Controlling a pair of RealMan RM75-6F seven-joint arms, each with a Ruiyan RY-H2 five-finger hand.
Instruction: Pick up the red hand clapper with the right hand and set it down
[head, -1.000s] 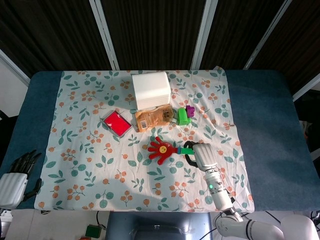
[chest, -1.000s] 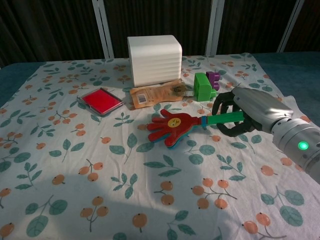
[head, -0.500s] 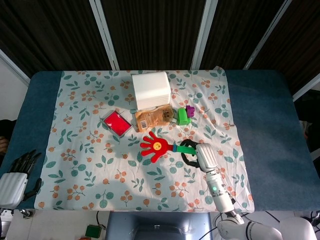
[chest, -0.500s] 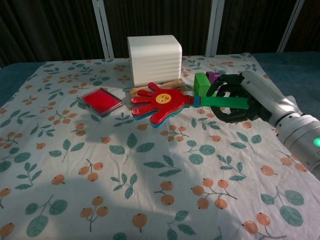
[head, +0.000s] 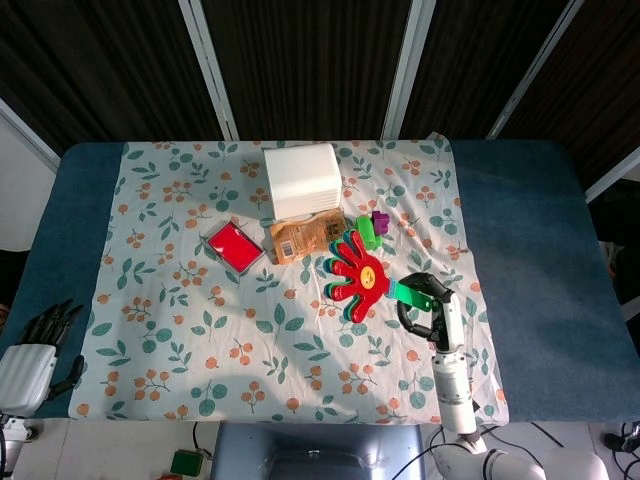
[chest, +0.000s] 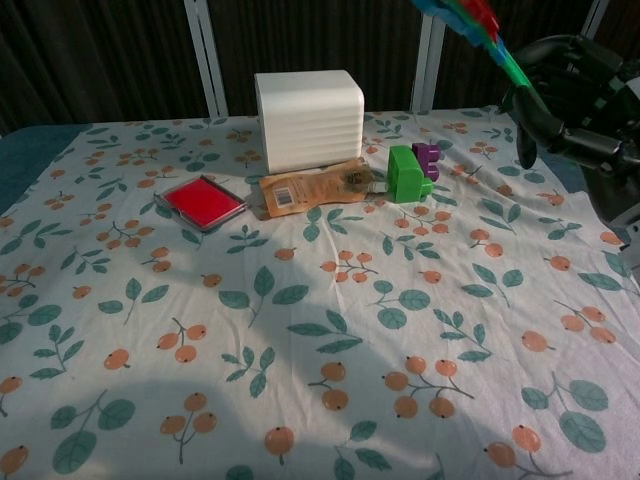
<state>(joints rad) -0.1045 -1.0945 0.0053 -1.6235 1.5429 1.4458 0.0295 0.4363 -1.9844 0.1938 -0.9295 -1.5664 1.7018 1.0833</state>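
Observation:
The red hand clapper (head: 358, 271) is up in the air, a red palm with a smiley face over blue and green layers on a green handle. My right hand (head: 427, 309) grips that handle, fingers curled around it. In the chest view the right hand (chest: 570, 92) is high at the upper right and only the clapper (chest: 470, 15) lower end shows at the top edge. My left hand (head: 32, 352) rests off the cloth at the lower left, fingers apart, holding nothing.
On the floral cloth (head: 200, 330) stand a white box (head: 301, 180), a tan snack packet (head: 305, 238), a red flat case (head: 233, 246) and a green and purple toy block (chest: 410, 170). Blue table (head: 530, 260) borders the cloth on both sides.
My right hand has lifted the clapper well off the cloth and swung it up and to the right; it now hangs high above the table. The left hand has not moved.

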